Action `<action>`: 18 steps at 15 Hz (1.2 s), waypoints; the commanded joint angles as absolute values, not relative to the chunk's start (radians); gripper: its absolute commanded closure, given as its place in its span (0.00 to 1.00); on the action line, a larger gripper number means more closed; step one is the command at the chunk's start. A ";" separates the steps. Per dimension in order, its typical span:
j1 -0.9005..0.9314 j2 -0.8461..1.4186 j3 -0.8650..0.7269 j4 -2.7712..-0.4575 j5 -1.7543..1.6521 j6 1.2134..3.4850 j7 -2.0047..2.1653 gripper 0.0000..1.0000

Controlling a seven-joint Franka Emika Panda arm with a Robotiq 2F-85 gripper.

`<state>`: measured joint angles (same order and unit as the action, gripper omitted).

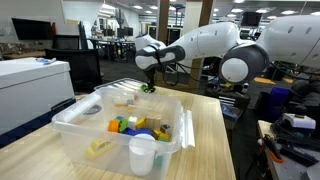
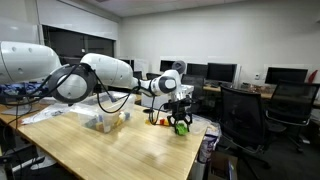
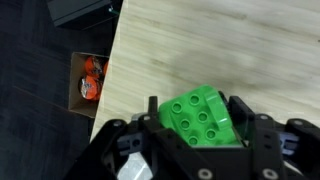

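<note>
Wooden tabletop [image 3: 215,45] lies below the gripper [image 3: 197,112], its jaws closed partway on a green studded block [image 3: 205,122], near the table's edge, bare wood stretching beyond.

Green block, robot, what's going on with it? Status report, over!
Gripper shut on green block. Block held over wooden table, near its edge. Clear bin of blocks apart, to one side. Nothing seen in the way.
</note>
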<state>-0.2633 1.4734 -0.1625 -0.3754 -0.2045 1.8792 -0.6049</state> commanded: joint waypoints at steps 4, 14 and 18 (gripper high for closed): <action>-0.281 1.396 -0.098 -0.366 -0.145 1.868 -0.621 0.55; -0.301 1.276 -0.019 -0.364 -0.055 1.819 -0.588 0.55; -0.291 1.204 0.024 -0.358 0.002 1.779 -0.534 0.55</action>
<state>-0.2941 1.2574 -0.0075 -0.3480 -0.0414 1.8223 -0.5701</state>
